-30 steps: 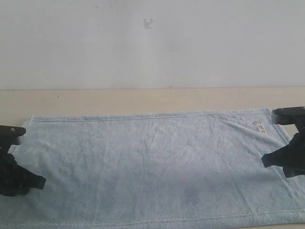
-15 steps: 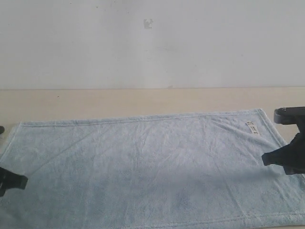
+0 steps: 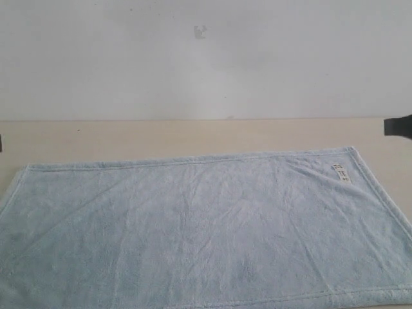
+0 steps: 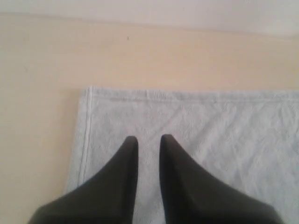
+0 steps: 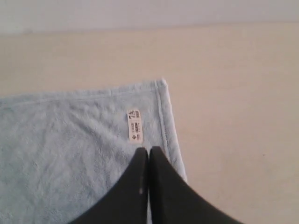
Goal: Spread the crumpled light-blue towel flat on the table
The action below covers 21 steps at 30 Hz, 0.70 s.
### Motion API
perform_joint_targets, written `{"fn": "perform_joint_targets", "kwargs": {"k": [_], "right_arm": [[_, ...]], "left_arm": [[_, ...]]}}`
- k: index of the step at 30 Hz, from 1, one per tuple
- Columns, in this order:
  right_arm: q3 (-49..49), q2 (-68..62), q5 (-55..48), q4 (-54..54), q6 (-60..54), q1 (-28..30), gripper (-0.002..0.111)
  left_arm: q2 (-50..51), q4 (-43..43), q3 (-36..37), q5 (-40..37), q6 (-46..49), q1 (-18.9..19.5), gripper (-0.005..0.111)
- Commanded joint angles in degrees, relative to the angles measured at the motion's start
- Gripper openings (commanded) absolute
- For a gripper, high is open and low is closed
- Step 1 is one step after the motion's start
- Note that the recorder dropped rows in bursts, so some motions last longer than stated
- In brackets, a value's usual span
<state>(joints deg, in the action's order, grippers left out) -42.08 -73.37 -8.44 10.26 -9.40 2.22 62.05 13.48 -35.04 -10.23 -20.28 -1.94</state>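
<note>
Both arms have pulled back from the towel's (image 3: 193,232) short ends since a second ago. In the exterior view only a dark piece of the right arm shows at the 3 o'clock edge, and a sliver of the left arm at 9 o'clock. The cloth itself has slid a little toward 9 o'clock and now lies open as a wide rectangle on the pale worktop (image 3: 129,138).

The left gripper (image 4: 148,140) hangs above the towel's far 10 o'clock corner, its fingers slightly parted with bare fleece showing in the slot, so it is released and grips nothing. The right gripper (image 5: 148,151) is clenched tip to tip over the far 2 o'clock corner and is also empty.

The spreading looks essentially done, and what remains is a clean retreat. Both grippers should rise clear before travelling sideways, so that no fingertip catches the plush pile or the hem and rucks a corner back up. A faint diagonal crease runs from the 10 o'clock corner toward the middle. If it counts, a light tug outward at that corner should settle it better than pressing down. The near hem runs along the bottom edge of the exterior view, so its flatness there is hard to judge.

A small white label (image 5: 134,126) is sewn just inside the 2 o'clock corner. It carries a few dark printed lines and a small symbol, all too small to read, and no brand can be made out.
</note>
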Motion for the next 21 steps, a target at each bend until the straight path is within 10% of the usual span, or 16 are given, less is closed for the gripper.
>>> {"fn": "perform_joint_targets", "kwargs": {"k": [1, 21], "right_arm": [[5.7, 10.1, 1.4, 3.4, 0.0, -1.7, 0.000], [10.8, 47.6, -7.2, 7.4, 4.6, -18.7, 0.000]], "left_arm": [[-6.8, -1.0, 0.0, -0.4, -0.4, 0.1, 0.015], [-22.0, -3.8, 0.0, -3.2, -0.9, 0.1, 0.004]]}}
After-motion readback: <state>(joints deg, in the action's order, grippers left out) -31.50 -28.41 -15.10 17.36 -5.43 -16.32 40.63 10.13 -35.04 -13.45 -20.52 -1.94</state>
